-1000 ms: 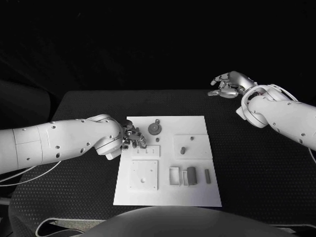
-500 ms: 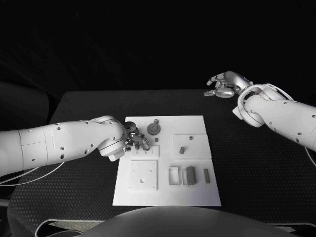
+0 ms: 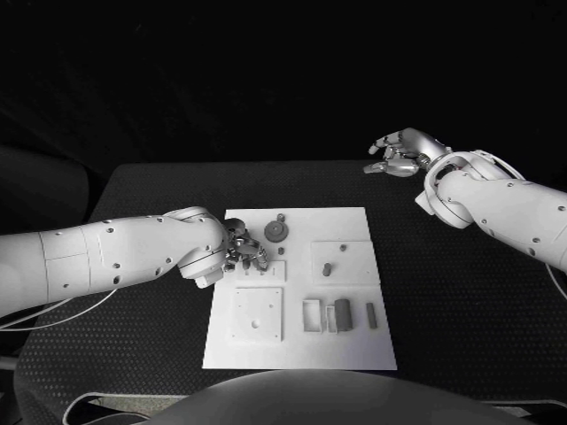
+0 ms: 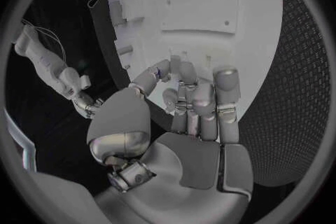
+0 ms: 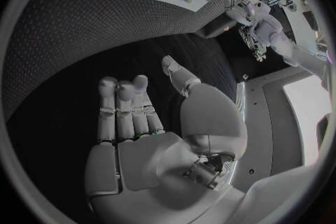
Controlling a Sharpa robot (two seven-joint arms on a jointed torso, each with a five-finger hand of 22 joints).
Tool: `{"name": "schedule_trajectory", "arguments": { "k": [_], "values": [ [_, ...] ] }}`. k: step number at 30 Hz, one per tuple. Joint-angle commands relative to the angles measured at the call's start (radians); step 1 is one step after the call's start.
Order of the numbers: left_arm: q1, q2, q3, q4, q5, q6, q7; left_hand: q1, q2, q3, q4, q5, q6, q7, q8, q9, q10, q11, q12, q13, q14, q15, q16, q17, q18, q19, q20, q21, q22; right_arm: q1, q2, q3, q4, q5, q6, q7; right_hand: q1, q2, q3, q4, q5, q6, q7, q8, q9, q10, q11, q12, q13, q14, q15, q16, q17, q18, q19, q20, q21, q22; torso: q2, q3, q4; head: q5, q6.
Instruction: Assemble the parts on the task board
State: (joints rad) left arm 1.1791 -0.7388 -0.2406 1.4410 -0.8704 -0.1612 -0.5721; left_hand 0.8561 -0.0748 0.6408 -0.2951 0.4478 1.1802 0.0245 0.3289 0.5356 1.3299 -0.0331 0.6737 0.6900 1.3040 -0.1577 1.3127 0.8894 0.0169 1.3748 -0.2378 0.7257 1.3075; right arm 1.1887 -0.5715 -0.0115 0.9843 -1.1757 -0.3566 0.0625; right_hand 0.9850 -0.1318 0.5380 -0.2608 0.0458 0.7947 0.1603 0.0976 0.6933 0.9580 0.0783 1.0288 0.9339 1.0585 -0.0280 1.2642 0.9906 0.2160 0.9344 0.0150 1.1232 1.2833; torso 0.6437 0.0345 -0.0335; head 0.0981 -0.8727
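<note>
Left robot hand (image 3: 239, 250) over the board's (image 3: 303, 354) left edge, near its far-left corner, fingers (image 4: 187, 79) curled down toward the board's surface. Something is most likely pinched between thumb and fingers. Right robot hand (image 3: 402, 152) raised near the desk's (image 3: 462, 301) far edge, toward the far-right corner, well apart from the board; fingers (image 5: 120, 102) apart, extended side by side, thumb off to one side, holding nothing.

Board at the desk's middle, long sides running from the near edge toward the far edge. Round part (image 3: 276, 232) close to the board's far edge, just beside the left robot hand. Small peg (image 3: 327, 268) standing on a raised square plate (image 3: 343, 260) at the board's right side. Dark block (image 3: 344, 314) and thin bar (image 3: 372, 315) near the board's near-right area, beside two open slots. Square plate with holes (image 3: 258, 314) at the board's near-left.
</note>
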Motion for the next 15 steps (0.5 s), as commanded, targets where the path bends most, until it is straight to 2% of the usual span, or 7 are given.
{"name": "schedule_trajectory", "arguments": {
  "k": [1,7,15],
  "values": [
    [-0.003,0.002,0.0,-0.005,-0.02,0.022,0.0,0.012,0.021,0.026,0.015,0.0,0.091,-0.035,0.084,0.172,0.079,-0.064,0.006,0.001,0.025,-0.042,0.007,-0.001,0.016,0.018,-0.025,0.005,0.024,0.001,0.0,0.001,0.003,0.002,0.014,0.003,0.001,0.007,-0.005,0.0,0.003,-0.026,0.033,0.001,-0.002,-0.009,0.001,-0.006,-0.001,-0.009,-0.001,-0.006,-0.001,0.046,-0.007,0.003,-0.003,-0.002,0.0,-0.0017,0.0002,0.002,0.0],
    [-0.003,0.006,0.0,-0.02,-0.02,0.033,0.0,0.009,0.025,0.026,0.014,0.001,0.092,-0.035,0.084,0.173,0.079,-0.065,0.007,0.001,0.025,-0.042,0.009,-0.002,0.016,0.018,-0.024,0.007,0.024,0.001,0.001,0.001,0.007,0.002,0.016,0.002,0.0,0.008,-0.005,0.001,0.003,-0.027,0.033,0.001,-0.002,-0.009,0.001,-0.006,-0.002,-0.01,-0.001,-0.006,-0.002,0.046,-0.007,0.004,-0.004,-0.002,0.0,-0.0004,0.0007,-0.001,0.0],
    [-0.009,0.014,0.0,-0.033,-0.02,0.045,-0.002,0.005,0.029,0.025,0.013,0.004,0.094,-0.036,0.085,0.175,0.08,-0.064,0.009,0.002,0.024,-0.042,0.014,-0.003,0.016,0.017,-0.023,0.011,0.024,0.001,0.003,0.001,0.009,0.001,0.02,0.002,0.0,0.008,-0.006,0.002,0.003,-0.027,0.033,0.001,-0.002,-0.009,0.001,-0.006,-0.003,-0.01,-0.001,-0.006,-0.002,0.046,-0.007,0.004,-0.004,-0.002,0.001,-0.0015,0.0004,-0.003,0.0]
  ]
}}
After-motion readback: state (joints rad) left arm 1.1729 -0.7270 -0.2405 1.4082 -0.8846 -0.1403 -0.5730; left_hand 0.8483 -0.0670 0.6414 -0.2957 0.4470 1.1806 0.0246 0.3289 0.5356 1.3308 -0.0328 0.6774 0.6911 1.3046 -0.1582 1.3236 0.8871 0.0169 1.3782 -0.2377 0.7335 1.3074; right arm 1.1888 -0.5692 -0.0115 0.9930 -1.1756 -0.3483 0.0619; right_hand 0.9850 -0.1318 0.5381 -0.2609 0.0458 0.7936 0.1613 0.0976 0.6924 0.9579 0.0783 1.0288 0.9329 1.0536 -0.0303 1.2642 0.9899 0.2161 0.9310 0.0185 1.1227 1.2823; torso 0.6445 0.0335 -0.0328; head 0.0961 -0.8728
